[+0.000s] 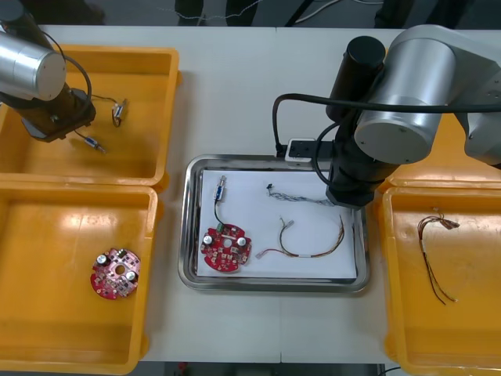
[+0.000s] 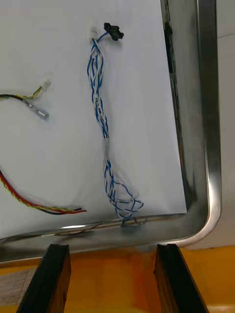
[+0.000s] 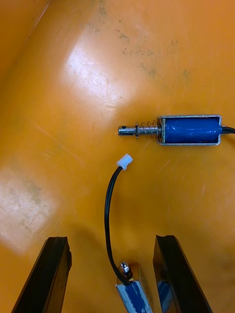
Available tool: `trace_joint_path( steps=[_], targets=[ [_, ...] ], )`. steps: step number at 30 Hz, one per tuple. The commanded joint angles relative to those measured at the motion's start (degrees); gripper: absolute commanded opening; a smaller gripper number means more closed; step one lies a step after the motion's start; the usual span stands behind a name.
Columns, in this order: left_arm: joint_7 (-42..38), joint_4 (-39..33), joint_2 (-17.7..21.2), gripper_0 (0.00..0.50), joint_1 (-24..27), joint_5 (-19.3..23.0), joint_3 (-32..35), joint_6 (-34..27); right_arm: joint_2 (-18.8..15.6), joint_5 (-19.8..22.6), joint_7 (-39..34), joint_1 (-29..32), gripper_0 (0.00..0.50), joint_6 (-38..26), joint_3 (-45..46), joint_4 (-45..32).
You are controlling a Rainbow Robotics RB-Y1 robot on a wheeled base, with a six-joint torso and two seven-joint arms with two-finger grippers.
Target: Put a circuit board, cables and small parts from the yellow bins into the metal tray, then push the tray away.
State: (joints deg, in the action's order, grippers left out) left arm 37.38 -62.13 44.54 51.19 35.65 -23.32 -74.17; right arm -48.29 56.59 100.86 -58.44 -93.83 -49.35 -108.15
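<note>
Right gripper [image 2: 113,249] is hanging released over the right edge of the metal tray [image 1: 188,227]; twisted blue and white cable [image 2: 100,112] is lying inside. Left gripper [image 3: 111,239] is hovering, fingers spread, in the far left yellow bin [image 1: 149,70], a small metal part [image 3: 132,293] lying between them.

You have the metal tray [image 1: 185,235], white inside, flat between the yellow bins [image 1: 166,117]. It holds a round red circuit board [image 1: 225,247] near-left, a small metal part [image 1: 221,188] beyond it, and a twisted blue and white cable [image 2: 100,112] and a red and yellow cable [image 2: 54,210] to the right.
</note>
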Motion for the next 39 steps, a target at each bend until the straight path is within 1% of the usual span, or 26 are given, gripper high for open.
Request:
trace_joint_path(
  steps=[1,6,8,12,16,18,21,24,28,30,33,36,39],
  targets=[
    [5.6,-2.3,3.0,0.500,0.1,1.2,1.8,-0.3,0.7,0.9,-3.5,-1.9,0.500,-6.0,5.3,-4.1],
    [6.2,-4.9,4.0,0.500,0.1,2.7,4.2,-4.3,0.7,0.9,-4.7,-1.9,0.500,-13.3,8.9,-7.2],
    [6.5,-6.9,4.7,0.500,0.1,3.1,4.6,-7.0,0.7,0.9,-5.2,-1.9,0.500,-16.2,10.4,-8.4],
    [7.1,-9.4,6.1,0.500,0.1,5.3,4.7,-9.9,0.7,1.2,-5.8,-1.9,0.500,-16.2,13.1,-10.1],
    [7.7,-11.7,7.5,0.500,0.1,8.7,4.7,-11.8,0.6,3.4,-6.7,-1.2,0.500,-16.2,16.9,-10.4],
    [8.1,-12.6,7.8,0.500,0.0,10.0,4.7,-12.4,0.6,4.1,-7.0,0.0,0.500,-16.2,19.5,-10.9],
    [8.5,-14.1,8.2,0.500,0.1,10.6,4.7,-14.0,0.0,4.3,-7.0,2.2,0.500,-16.2,23.1,-12.2],
    [9.1,-15.5,8.3,0.500,0.0,11.3,4.7,-15.6,-1.5,4.7,-7.1,5.3,0.500,-16.2,26.4,-14.5],
    [9.7,-16.1,8.3,0.500,-0.3,11.9,4.7,-15.9,-3.7,4.8,-7.3,9.4,0.500,-16.2,30.7,-17.3],
    [10.4,-16.4,8.3,0.500,-1.1,11.9,4.6,-15.7,-4.6,4.9,-7.6,12.4,0.500,-16.2,34.8,-18.8],
    [11.1,-17.3,8.3,0.500,-2.8,11.9,4.7,-14.0,-4.9,4.9,-7.8,15.4,0.500,-16.2,39.9,-19.0],
    [11.1,-18.2,8.3,0.500,-4.6,11.6,4.6,-12.2,-5.0,4.4,-8.1,16.5,0.500,-16.2,43.4,-19.0],
    [11.2,-18.3,8.2,0.500,-5.4,10.9,4.7,-11.1,-5.1,3.3,-8.8,17.4,0.500,-16.2,46.4,-19.0]
  ],
)
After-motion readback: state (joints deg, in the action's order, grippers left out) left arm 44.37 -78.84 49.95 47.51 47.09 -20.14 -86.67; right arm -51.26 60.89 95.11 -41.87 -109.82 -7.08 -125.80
